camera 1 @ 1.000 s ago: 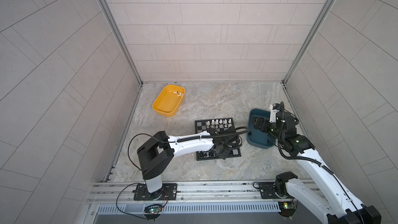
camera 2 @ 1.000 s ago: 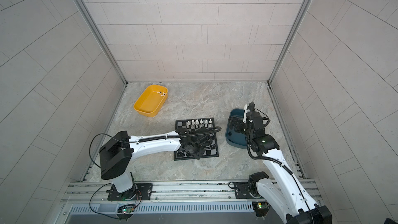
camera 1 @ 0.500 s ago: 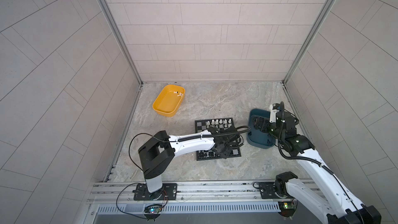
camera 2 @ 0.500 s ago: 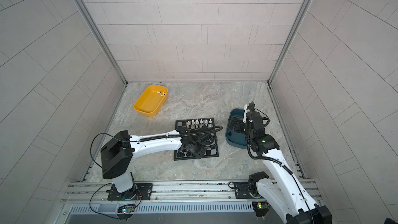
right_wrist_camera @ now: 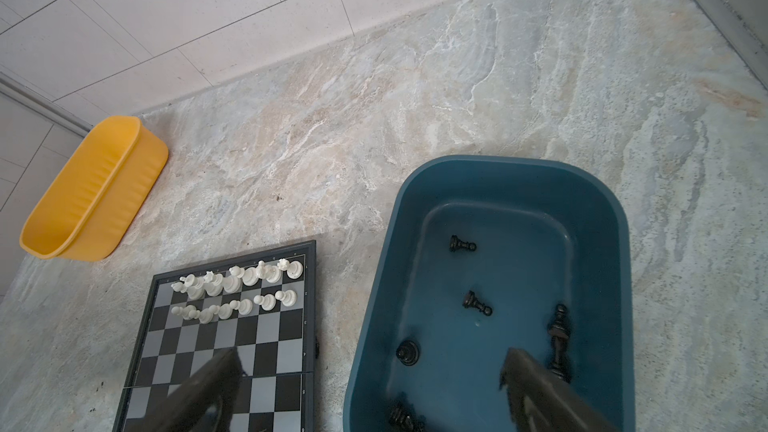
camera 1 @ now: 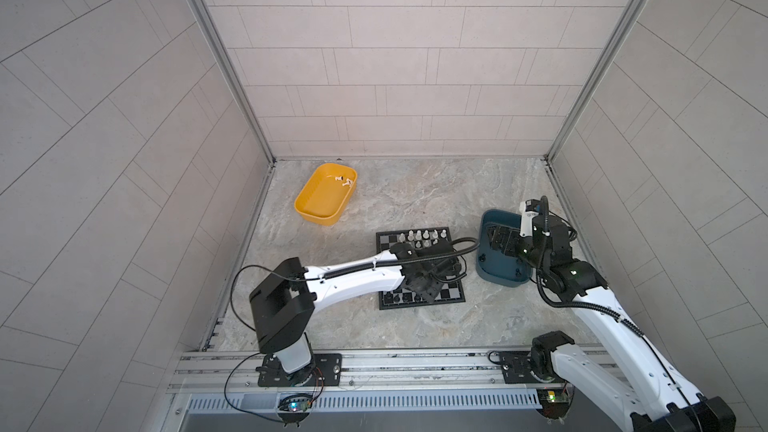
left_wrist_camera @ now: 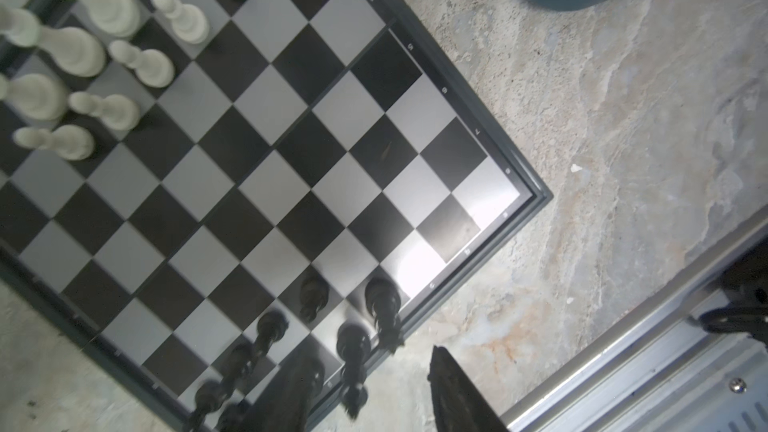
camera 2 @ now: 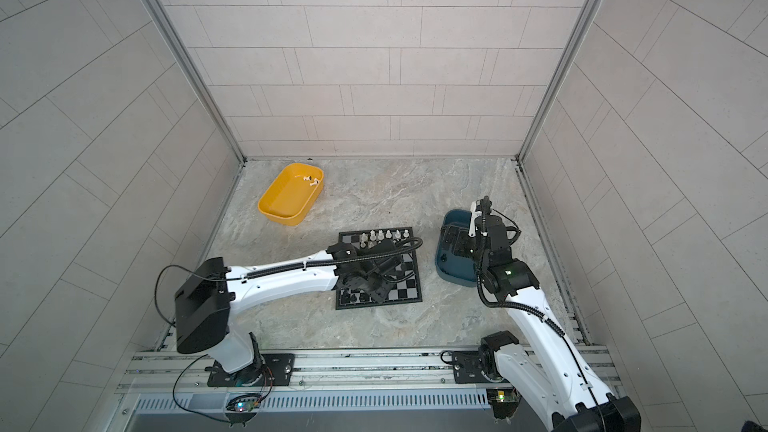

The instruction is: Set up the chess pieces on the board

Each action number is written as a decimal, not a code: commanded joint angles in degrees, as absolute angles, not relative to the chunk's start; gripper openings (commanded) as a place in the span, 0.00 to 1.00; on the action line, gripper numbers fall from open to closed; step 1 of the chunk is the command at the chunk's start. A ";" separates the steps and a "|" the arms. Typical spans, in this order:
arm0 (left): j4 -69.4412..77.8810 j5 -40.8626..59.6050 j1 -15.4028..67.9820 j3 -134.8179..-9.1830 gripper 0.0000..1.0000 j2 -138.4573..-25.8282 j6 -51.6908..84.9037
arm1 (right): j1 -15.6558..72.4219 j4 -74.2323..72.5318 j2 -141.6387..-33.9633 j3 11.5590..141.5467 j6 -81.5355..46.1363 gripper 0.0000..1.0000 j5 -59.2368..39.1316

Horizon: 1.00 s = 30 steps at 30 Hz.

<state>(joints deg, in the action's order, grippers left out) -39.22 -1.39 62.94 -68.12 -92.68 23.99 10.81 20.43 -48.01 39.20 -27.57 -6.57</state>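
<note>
Several black chess pieces [left_wrist_camera: 313, 297] stand on the nearest rows of the board [left_wrist_camera: 291, 139]. The left gripper [left_wrist_camera: 372, 353] hangs over that edge with its jaws apart. One black piece [left_wrist_camera: 352, 347] stands upright between its fingers, and neither appears to touch it, so it looks released. The corner squares beside it are bare.

Just beyond, to the right of the board, the right gripper [right_wrist_camera: 370, 351] hovers spread wide above the teal tray [right_wrist_camera: 515, 168], holding nothing. The unplaced black pieces lie in that tray, so the right arm is plainly the nearer one for the next pick. A tall black piece [right_wrist_camera: 558, 338] lies on its side just beside one finger [right_wrist_camera: 540, 392]. Its long axis runs crosswise to the line between the fingers, which should suit a closing grip after a small sideways shift. Two pawns [right_wrist_camera: 476, 303] lie farther into the tray.

White pieces [right_wrist_camera: 237, 288] line much of the board's two far rows. Farthest off, the yellow tray [camera 1: 320, 201] holds a few small white pieces [camera 1: 343, 180].
</note>
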 commanded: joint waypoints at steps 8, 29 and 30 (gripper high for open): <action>-40.23 0.80 63.28 -62.28 0.43 -91.23 24.44 | 10.55 20.56 -47.96 39.90 -27.57 0.98 -8.18; -38.98 0.36 62.97 -65.55 0.31 -98.08 26.02 | 10.55 21.74 -47.20 40.38 -26.38 0.98 -7.07; -39.14 0.19 63.01 -65.61 0.31 -98.17 26.18 | 10.55 21.73 -47.31 40.34 -26.44 0.98 -7.09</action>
